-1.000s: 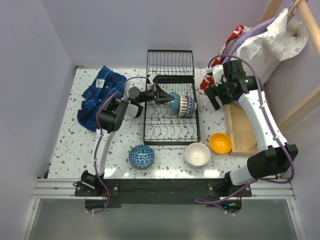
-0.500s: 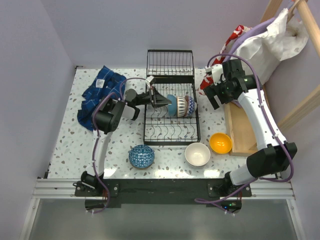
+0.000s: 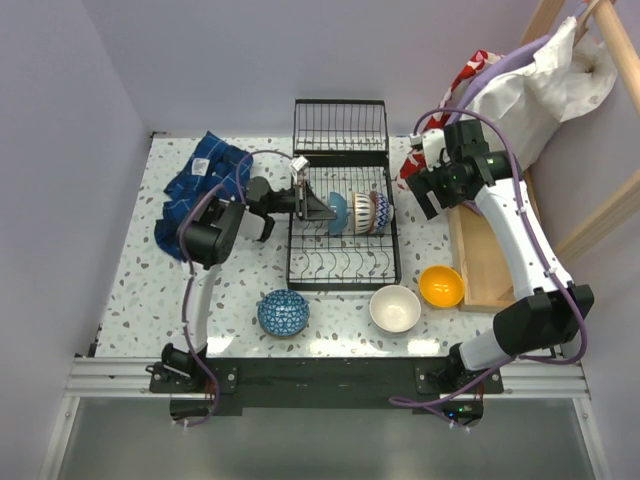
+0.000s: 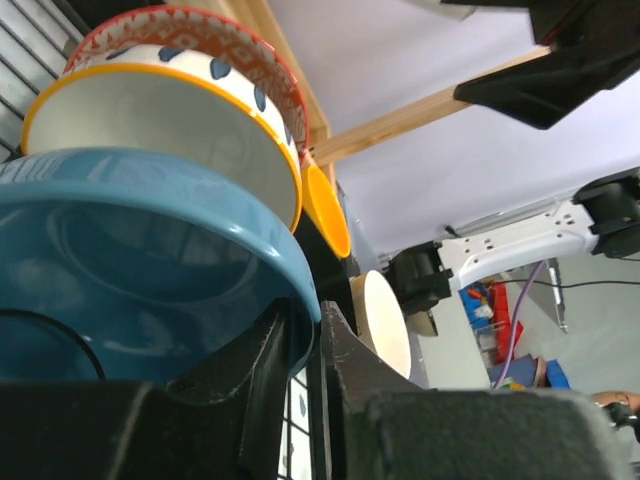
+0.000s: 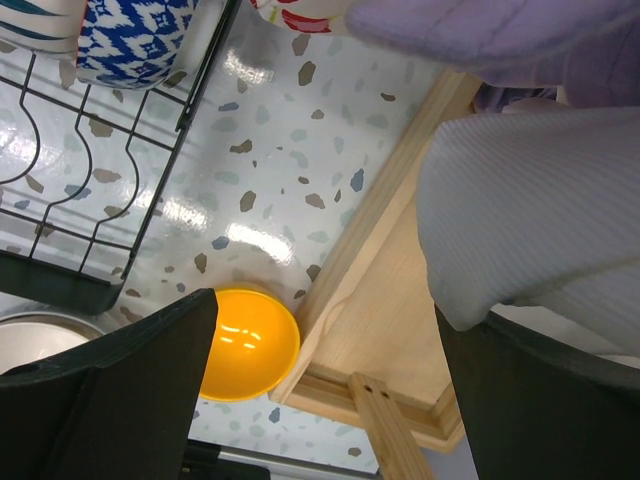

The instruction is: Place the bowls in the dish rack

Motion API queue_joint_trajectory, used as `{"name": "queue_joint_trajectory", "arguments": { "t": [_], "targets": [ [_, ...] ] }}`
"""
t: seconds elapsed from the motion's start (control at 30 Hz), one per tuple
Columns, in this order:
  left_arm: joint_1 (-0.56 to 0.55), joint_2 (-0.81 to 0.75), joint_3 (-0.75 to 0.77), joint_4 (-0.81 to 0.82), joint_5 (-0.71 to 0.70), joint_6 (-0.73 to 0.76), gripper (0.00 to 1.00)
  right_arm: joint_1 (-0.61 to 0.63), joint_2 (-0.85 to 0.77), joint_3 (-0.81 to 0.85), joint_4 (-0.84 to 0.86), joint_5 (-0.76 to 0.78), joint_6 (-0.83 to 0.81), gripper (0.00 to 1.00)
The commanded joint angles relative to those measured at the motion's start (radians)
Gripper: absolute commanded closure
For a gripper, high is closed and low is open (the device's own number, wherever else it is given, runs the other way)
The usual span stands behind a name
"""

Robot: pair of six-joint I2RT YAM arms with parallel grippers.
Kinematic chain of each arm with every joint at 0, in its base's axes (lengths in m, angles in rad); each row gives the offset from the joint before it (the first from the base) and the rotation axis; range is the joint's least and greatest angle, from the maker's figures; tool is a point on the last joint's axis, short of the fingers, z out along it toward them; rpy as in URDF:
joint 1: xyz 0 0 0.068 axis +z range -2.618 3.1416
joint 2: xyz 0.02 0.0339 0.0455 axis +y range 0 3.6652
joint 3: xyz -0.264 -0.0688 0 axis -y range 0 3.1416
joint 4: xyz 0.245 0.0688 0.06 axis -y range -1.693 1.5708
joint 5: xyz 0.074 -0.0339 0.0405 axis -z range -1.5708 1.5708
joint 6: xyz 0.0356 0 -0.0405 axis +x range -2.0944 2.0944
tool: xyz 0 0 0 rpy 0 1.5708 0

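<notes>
Dish rack (image 3: 343, 283) holds three bowls on edge: a teal bowl (image 4: 150, 270) just beside two patterned bowls (image 3: 372, 212). The left gripper (image 4: 306, 325) straddles the teal bowl's rim, its fingers only narrowly apart; whether they press the rim is unclear. The right gripper (image 5: 325, 310) gapes wide and holds nothing, hanging above the orange bowl (image 5: 245, 355) and the wooden tray (image 5: 400, 300).
</notes>
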Motion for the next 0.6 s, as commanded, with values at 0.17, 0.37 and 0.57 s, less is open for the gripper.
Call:
{"name": "queue_joint_trajectory", "arguments": {
  "t": [0.17,0.37,0.57],
  "targets": [
    [0.013,-0.225,0.026,-0.904,-0.108,0.793,0.54,0.005,-0.07,-0.007,0.036,-0.016,0.006,0.04],
    [0.063,-0.343,-0.008,-1.176,-0.177,0.994,0.4,0.003,-0.135,-0.072,0.049,-0.033,-0.003,0.04],
    [0.105,-0.466,-0.103,-1.29,-0.131,1.12,0.32,0.005,-0.19,-0.115,0.062,-0.043,0.006,0.04]
  ]
}}
